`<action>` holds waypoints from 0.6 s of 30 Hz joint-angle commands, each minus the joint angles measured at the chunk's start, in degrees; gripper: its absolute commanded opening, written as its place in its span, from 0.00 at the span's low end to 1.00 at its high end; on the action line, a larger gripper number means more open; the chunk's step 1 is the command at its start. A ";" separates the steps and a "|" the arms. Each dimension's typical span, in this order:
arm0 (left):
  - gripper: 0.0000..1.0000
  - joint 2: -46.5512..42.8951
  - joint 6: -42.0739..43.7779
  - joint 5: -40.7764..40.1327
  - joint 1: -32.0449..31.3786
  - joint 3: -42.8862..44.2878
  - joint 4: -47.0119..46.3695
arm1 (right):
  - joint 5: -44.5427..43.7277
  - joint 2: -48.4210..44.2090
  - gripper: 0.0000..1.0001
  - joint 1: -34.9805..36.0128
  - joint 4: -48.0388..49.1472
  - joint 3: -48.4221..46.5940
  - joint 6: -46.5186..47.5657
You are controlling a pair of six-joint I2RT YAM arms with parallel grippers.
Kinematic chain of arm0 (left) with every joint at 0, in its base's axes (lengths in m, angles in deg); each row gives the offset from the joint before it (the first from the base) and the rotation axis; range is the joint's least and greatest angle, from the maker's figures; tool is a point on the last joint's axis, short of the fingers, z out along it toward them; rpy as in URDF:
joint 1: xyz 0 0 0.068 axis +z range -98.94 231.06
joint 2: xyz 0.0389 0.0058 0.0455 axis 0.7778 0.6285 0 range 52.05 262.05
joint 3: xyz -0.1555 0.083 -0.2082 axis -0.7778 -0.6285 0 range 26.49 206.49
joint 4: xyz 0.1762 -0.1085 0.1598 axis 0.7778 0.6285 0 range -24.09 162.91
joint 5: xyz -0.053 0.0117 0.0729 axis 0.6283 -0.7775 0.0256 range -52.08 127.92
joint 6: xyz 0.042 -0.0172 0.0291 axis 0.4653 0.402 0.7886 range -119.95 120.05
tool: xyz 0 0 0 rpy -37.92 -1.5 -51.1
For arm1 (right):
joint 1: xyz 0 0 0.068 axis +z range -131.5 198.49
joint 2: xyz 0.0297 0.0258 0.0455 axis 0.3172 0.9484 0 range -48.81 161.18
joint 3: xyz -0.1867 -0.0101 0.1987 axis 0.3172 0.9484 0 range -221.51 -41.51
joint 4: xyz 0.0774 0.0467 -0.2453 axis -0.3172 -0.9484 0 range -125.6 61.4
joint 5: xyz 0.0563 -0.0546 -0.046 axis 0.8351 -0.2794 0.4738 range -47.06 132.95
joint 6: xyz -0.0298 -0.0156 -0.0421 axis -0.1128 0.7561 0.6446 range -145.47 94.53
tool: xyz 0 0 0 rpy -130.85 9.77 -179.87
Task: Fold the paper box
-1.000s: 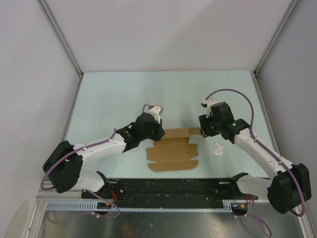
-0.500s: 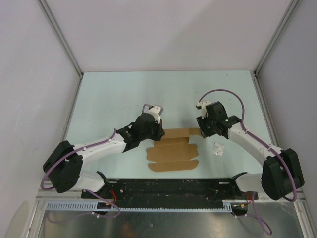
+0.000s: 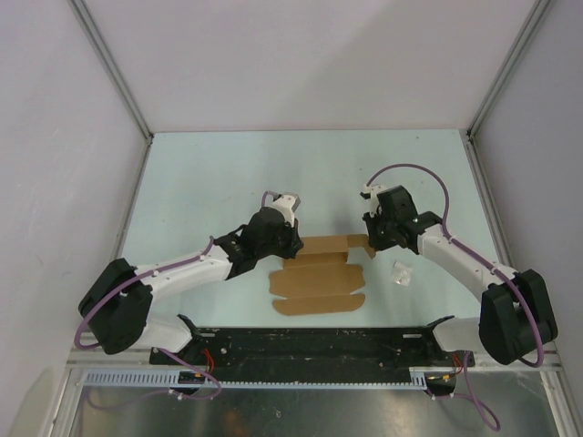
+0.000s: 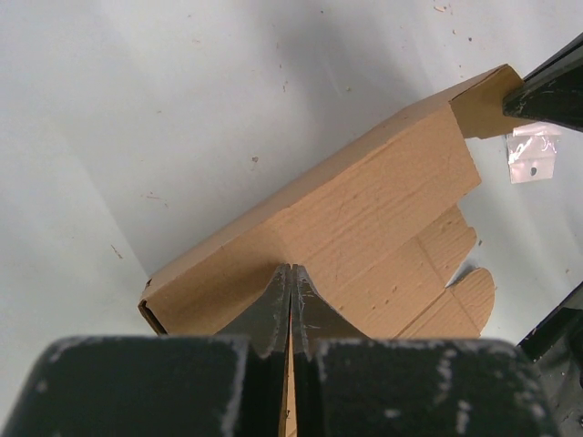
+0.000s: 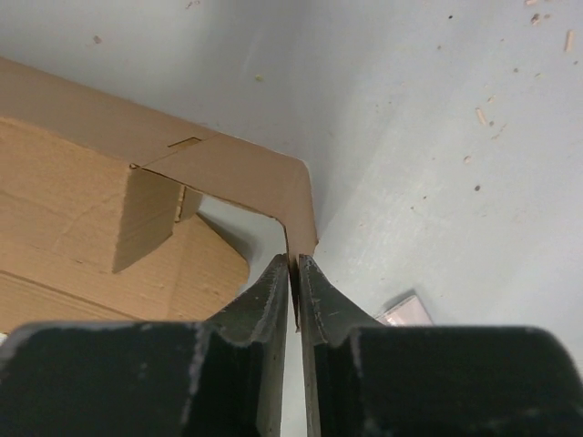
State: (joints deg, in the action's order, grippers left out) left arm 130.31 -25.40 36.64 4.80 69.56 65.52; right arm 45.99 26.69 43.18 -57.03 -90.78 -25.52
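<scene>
You see 1 paper box (image 3: 319,278), single brown sheet, on 1 surface (image 3: 209,173). You have 2 arms: 1 left arm (image 3: 182,269), 1 right arm (image 3: 465,262). 2 claws: 1 left claw (image 4: 291,273), 1 right claw (image 5: 293,264). 2 fingers (image 5: 264,305) per claw, 4 total. 1 small clear packet (image 3: 401,271). Loose items on surface: 2.

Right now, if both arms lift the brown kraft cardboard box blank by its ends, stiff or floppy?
Likely hinges at its creases: the brown kraft cardboard box blank has one panel raised. Probably light: its edge looks thin in the right gripper. The flat panels may sag below the left gripper.
</scene>
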 commanded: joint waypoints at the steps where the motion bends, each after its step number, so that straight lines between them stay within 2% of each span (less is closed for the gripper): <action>1: 0.00 -1.53 -0.48 0.40 -0.06 -0.88 1.00 | 2.22 -1.24 0.13 0.97 1.79 -2.40 -4.60; 9: 0.00 -1.79 -0.56 0.49 -0.06 -1.14 1.09 | 2.66 -1.94 0.10 3.26 1.88 -2.40 -11.80; 18: 0.00 -1.79 -0.56 0.58 -0.06 -1.15 1.08 | 4.24 -3.26 0.09 3.79 2.06 -2.40 -14.36</action>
State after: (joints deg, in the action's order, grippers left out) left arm 129.88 -25.40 36.62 4.80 69.32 65.61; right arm 48.16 25.42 46.57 -57.03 -90.78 -37.46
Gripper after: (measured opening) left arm 0.004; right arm 0.093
